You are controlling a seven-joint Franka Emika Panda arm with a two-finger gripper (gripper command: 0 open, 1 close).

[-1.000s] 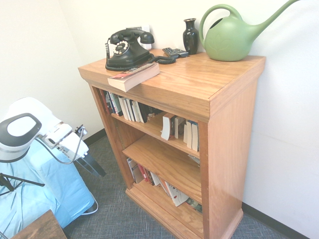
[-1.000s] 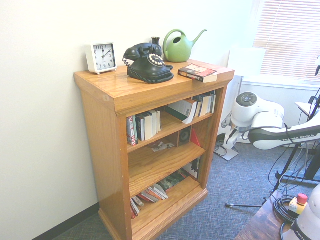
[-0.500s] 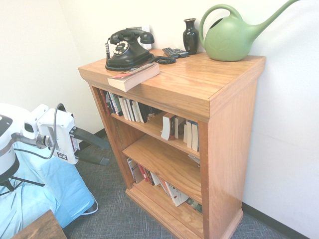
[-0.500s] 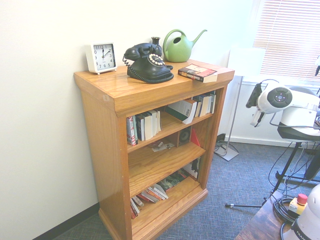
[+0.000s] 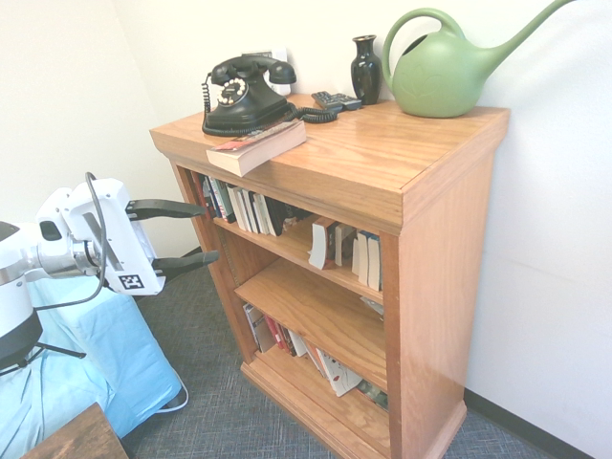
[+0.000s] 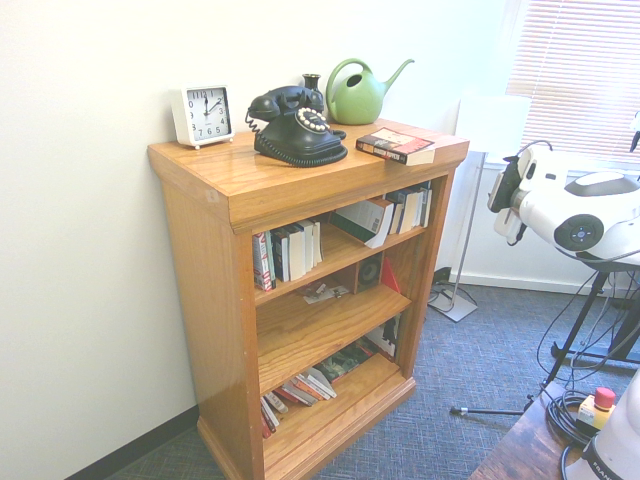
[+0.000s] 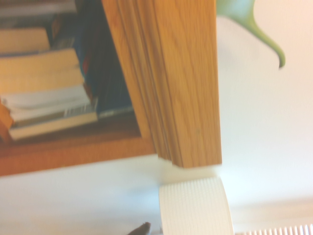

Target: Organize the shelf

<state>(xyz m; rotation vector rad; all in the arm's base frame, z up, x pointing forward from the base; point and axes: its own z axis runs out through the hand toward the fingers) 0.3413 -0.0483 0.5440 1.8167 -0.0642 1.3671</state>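
Note:
The shelf (image 5: 382, 158) is an orange-brown wooden bookcase with three tiers, also seen from the other side as the shelf (image 6: 225, 185). A paperback book (image 5: 256, 145) lies flat on its top board by the front edge. Upright books (image 5: 239, 203) fill the upper tier, and one book (image 5: 319, 245) leans beside them. Several fallen books (image 5: 325, 368) lie on the bottom tier. My gripper (image 5: 210, 229) is open and empty. It points at the shelf's left side at upper-tier height, without touching it. The wrist view shows the top board's edge (image 7: 181, 73) and stacked books (image 7: 44, 98).
On top stand a black rotary phone (image 5: 244, 94), a dark vase (image 5: 365, 67), a green watering can (image 5: 445, 76), a remote (image 5: 335, 99) and a white clock (image 6: 202, 115). A blue-covered object (image 5: 96, 363) sits under my arm. A dark table corner (image 5: 76, 435) is nearby.
My arm has swung upward and turned the gripper from hanging lower down to pointing level at the shelf's upper tier. The gripper stayed open.

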